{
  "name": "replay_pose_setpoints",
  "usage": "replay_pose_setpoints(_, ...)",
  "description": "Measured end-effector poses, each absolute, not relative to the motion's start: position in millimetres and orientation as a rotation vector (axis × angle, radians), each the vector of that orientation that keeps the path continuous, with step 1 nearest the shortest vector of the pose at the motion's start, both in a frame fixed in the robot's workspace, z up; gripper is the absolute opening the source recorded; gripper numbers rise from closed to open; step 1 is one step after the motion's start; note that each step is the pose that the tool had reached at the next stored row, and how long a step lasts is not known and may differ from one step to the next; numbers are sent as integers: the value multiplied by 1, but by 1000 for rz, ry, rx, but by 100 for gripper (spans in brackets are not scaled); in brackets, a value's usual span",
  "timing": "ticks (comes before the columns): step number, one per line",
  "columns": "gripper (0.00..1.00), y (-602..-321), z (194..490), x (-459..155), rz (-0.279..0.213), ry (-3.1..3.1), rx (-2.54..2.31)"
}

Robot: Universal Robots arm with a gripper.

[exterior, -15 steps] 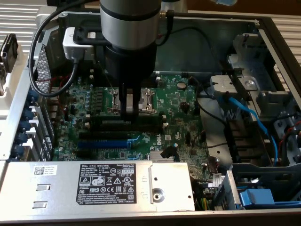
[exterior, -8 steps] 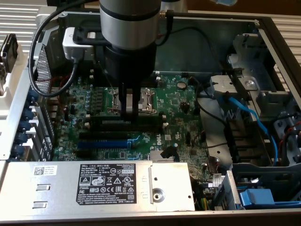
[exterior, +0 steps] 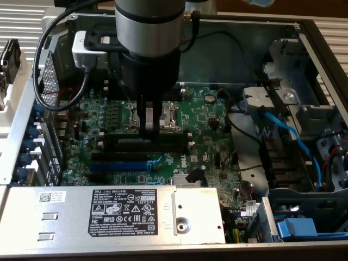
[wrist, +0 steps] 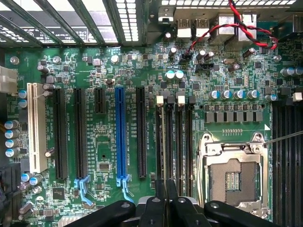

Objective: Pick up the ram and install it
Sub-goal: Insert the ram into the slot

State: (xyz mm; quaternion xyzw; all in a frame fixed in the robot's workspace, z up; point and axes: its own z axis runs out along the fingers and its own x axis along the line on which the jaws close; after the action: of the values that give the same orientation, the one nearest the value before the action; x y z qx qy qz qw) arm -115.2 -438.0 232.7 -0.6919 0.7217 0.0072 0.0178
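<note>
From my remote seat: gripper [exterior: 149, 126] is down over the mobo [exterior: 206, 117], at the black memory slots [wrist: 175, 142] just near-side of the CPU socket [exterior: 168, 114] in the ext. view. The blue slot [exterior: 117, 165] is nearer again. Fingers are pinched almost together, w/ a thin pale edge running straight out from between the tips along one slot. I take that edge as the ram [wrist: 163, 142] seen edge-on, so I judge the tool clenched on it, standing in or right at that slot. Progress, as I read it: pick-up looks done, stick is carried to the board and lined up w/ its slot, approx. the second half of the job. Can't tell if it's pushed fully home. The white latch [wrist: 159, 100] at the slot end shows, but I can't say whether it's locked or swung out. Not yet done: confirmed seating, and letting go of the stick.
</note>
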Motion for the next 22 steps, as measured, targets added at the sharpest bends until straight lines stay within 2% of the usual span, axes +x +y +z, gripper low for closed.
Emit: replay_pose_setpoints(22, 12, -438, 229, -115, 23, 2242, -2149)
